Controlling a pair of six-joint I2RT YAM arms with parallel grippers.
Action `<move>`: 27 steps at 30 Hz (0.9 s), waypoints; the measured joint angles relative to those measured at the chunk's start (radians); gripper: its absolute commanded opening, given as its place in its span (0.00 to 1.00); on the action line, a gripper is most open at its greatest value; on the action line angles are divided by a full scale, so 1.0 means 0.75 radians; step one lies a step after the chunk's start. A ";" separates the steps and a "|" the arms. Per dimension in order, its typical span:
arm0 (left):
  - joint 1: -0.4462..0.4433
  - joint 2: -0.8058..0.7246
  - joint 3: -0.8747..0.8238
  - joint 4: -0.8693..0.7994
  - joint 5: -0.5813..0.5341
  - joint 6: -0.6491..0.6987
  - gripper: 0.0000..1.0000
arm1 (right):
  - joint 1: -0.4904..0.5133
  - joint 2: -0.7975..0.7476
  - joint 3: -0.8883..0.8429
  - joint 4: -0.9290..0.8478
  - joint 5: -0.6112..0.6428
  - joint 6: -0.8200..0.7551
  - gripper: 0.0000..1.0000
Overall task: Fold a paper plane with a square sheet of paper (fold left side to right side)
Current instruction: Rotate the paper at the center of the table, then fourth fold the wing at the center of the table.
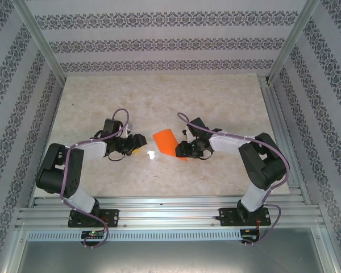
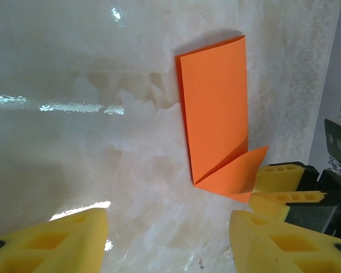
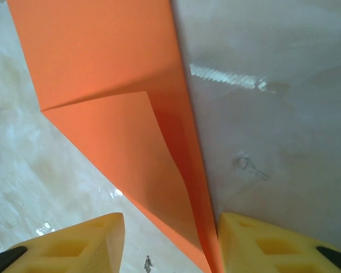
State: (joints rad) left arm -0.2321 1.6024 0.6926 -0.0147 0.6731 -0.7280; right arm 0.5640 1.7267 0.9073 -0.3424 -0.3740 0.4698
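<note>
The orange sheet of paper (image 1: 166,141) lies on the table between my two grippers, folded into a narrow strip with a triangular flap at one end. In the left wrist view the paper (image 2: 216,108) lies flat ahead, and my left gripper (image 2: 167,227) stands open over bare table just short of its flap. My left gripper (image 1: 138,141) is to the left of the sheet. My right gripper (image 1: 180,150) is at the pointed near-right end. In the right wrist view the paper (image 3: 108,85) has a raised flap. Its tip runs between the fingers of my open right gripper (image 3: 170,233), close beside the right-hand finger (image 3: 256,244).
The table top (image 1: 159,102) is pale and glossy with light glare. Patterned walls and aluminium posts (image 1: 45,42) close it in on three sides. A rail (image 1: 170,211) carrying both arm bases runs along the near edge. My right gripper's yellow fingers (image 2: 279,181) show beside the paper's flap.
</note>
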 measured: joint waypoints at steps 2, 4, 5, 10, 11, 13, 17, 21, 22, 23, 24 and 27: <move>-0.002 0.009 0.003 0.000 0.001 0.000 0.59 | 0.021 -0.018 -0.021 0.018 -0.013 0.020 0.45; -0.010 0.019 0.009 -0.001 0.005 0.000 0.59 | 0.060 -0.033 -0.047 0.032 -0.018 0.040 0.45; -0.017 0.025 0.015 -0.001 0.005 0.000 0.59 | 0.074 -0.048 -0.057 0.034 -0.032 0.050 0.46; -0.062 0.054 0.052 0.000 0.023 0.000 0.59 | 0.111 -0.104 -0.081 0.007 -0.051 0.080 0.47; -0.072 0.062 0.061 0.000 0.025 -0.001 0.59 | 0.104 -0.120 -0.080 -0.005 -0.044 0.078 0.47; -0.095 0.081 0.076 0.002 0.029 -0.004 0.58 | 0.076 -0.142 -0.073 -0.041 -0.019 0.069 0.47; -0.137 0.129 0.095 0.011 0.029 -0.016 0.58 | 0.012 -0.137 -0.013 -0.110 0.023 0.030 0.44; -0.168 0.145 0.100 0.013 0.024 -0.022 0.58 | 0.005 -0.064 0.096 -0.119 0.029 -0.007 0.40; -0.172 0.145 0.101 0.013 0.022 -0.022 0.58 | 0.005 -0.047 0.110 -0.113 0.028 -0.012 0.40; -0.175 0.145 0.103 0.014 0.021 -0.024 0.58 | 0.005 -0.026 0.124 -0.107 0.023 -0.019 0.39; -0.175 0.145 0.103 0.014 0.018 -0.025 0.58 | 0.005 -0.002 0.136 -0.099 0.016 -0.027 0.38; -0.175 0.145 0.104 0.014 0.006 -0.025 0.58 | 0.004 0.061 0.161 -0.084 0.001 -0.036 0.35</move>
State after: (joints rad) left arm -0.3634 1.7115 0.7708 -0.0040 0.6777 -0.7467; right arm 0.5671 1.7721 1.0279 -0.4053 -0.3737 0.4427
